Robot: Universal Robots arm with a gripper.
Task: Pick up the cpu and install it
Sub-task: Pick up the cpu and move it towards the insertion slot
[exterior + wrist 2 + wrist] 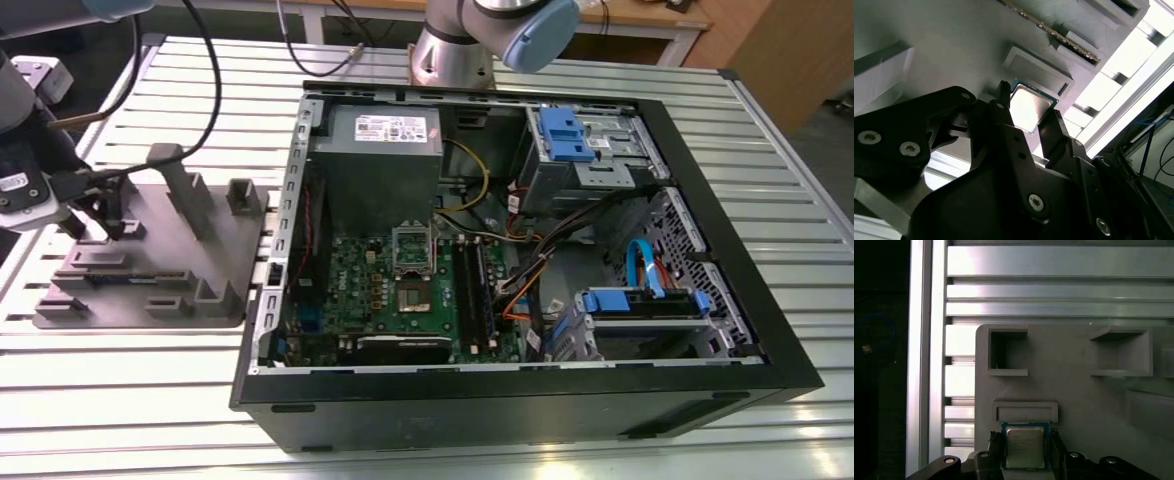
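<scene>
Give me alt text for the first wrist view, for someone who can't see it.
The gripper clasps the cpu by two opposite sides, silvery top facing the camera, on a grey holder plate with rectangular pockets. The plate rests on a slatted aluminium table.

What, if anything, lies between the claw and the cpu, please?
Nothing: in the first wrist view the claw straddles the cpu on the grey fixture, with no other thing between them.

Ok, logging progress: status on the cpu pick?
Gripper astride the cpu, grip unclear. Cpu at the grey tray. Nothing in the way.
</scene>
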